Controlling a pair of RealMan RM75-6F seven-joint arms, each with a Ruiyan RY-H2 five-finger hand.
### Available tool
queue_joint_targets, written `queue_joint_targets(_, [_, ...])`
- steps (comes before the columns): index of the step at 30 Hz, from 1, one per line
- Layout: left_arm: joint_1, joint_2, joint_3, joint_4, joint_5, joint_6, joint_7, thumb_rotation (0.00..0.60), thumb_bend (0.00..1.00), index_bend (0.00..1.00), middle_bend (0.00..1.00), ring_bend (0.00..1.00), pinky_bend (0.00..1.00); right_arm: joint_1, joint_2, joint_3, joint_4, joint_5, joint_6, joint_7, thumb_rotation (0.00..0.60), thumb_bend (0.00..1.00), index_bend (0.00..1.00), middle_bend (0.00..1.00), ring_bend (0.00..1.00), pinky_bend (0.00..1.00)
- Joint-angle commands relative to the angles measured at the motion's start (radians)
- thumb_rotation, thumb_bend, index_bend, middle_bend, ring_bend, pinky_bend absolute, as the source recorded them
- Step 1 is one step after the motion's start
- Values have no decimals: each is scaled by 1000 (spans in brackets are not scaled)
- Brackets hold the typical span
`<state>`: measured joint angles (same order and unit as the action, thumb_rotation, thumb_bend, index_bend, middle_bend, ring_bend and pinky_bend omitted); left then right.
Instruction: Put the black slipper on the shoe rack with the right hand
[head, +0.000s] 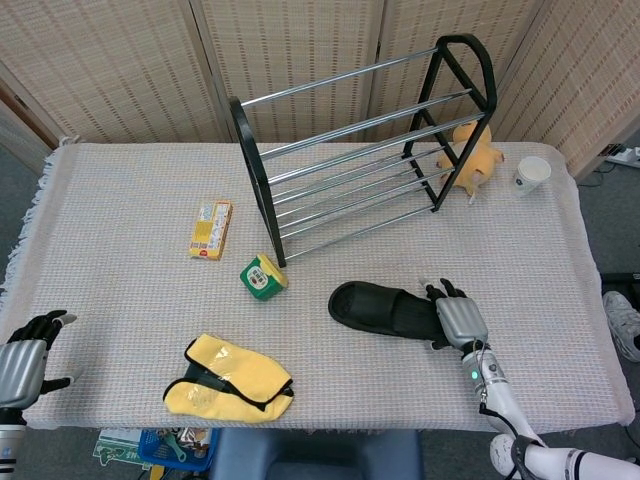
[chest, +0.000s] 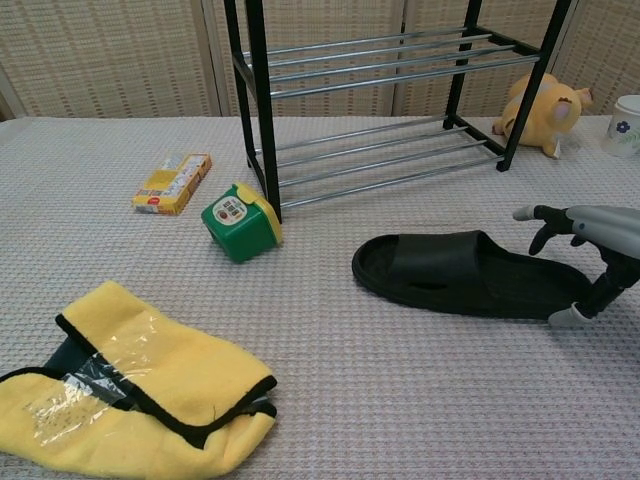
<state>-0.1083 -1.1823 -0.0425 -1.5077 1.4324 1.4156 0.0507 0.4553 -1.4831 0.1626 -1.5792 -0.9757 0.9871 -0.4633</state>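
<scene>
Fingers (chest: 532, 213) of the right hand (head: 458, 320) are spreading apart over the black slipper's (head: 385, 309) heel near the counter's (head: 120, 290) front edge, seemingly readying a grasp toward the shoe rack (head: 360, 150).

Black slipper (head: 385, 310) lies flat, sole down, before the upright shoe rack (head: 360, 150).

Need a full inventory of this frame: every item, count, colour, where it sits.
slipper: 1, black, table front right of centre
shoe rack: 1, black frame with silver bars, table rear centre
green box: 1, green and yellow, by the rack's near left leg
flat packet: 1, yellow-orange, left of the rack
cloth: 1, yellow with black trim, front left
plush toy: 1, yellow, beside the rack's right end
cup: 1, white, rear right
table cover: 1, beige woven
left hand: front left edge, holding nothing
right hand: over the slipper's right end, fingers spread
</scene>
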Motion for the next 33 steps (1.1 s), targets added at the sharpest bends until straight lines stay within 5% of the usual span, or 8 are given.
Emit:
queue_joint_targets(1, [-1, 1, 0, -1, 0, -1, 1, 600, 174, 257, 209, 198, 310, 16, -8, 4, 11, 20, -11, -4, 600, 98, 46, 206, 77, 186])
queue_joint_targets(19, [4, 6, 1, 0, -13, -5, 1, 600, 173, 265, 209, 199, 310, 93, -69, -13, 76, 90, -43, -21, 600, 164, 117, 212, 77, 216])
queue_joint_targets(26, [6, 8, 0, 3, -15, -2, -2, 600, 174, 270, 209, 199, 310, 101, -94, -15, 115, 67, -23, 3, 600, 323, 277, 339, 170, 316])
queue_joint_targets(33, [6, 12, -2, -2, -15, 1, 3, 600, 174, 278, 209, 198, 310, 77, -93, -9, 119, -53, 45, 116, 600, 382, 425, 433, 273, 439])
